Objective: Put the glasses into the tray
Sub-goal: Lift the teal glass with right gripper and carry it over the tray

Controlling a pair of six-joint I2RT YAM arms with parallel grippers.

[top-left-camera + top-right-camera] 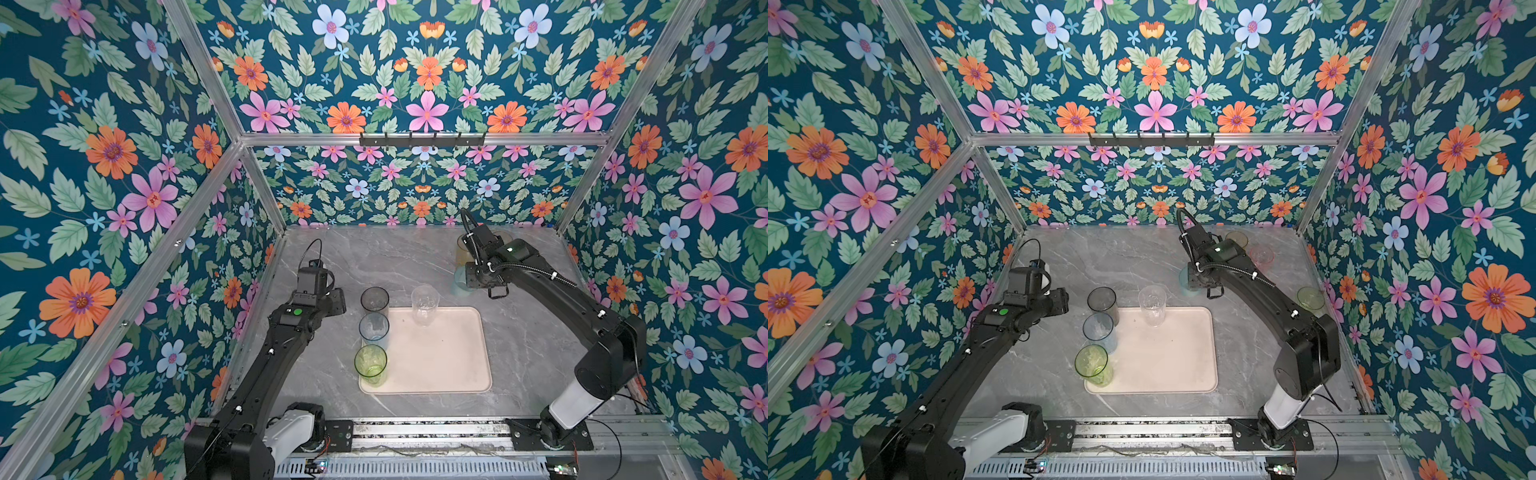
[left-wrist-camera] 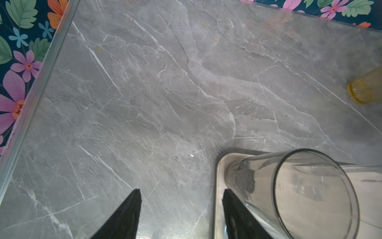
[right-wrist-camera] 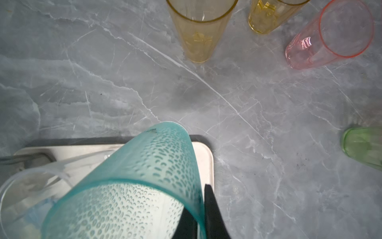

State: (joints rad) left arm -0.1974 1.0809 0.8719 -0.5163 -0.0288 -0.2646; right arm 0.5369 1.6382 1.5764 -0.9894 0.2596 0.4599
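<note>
The pale pink tray (image 1: 440,357) lies mid-table. Along its left side stand a smoky grey glass (image 1: 375,299), a pale blue glass (image 1: 374,328) and a green glass (image 1: 370,361); a clear glass (image 1: 424,303) stands at its far edge. My left gripper (image 2: 182,198) is open and empty beside the grey glass (image 2: 299,190), one finger over the tray's rim (image 2: 219,178). My right gripper (image 3: 199,207) is shut on the wall of a teal glass (image 3: 144,175), one finger inside and one outside, above the tray's far right corner (image 3: 203,153).
Off the tray at the back right stand two amber glasses (image 3: 198,31) (image 3: 266,16), a pink glass (image 1: 1261,254) and a second green glass (image 1: 1310,298) near the right wall. Flowered walls with metal rails enclose the grey marble table (image 1: 332,257).
</note>
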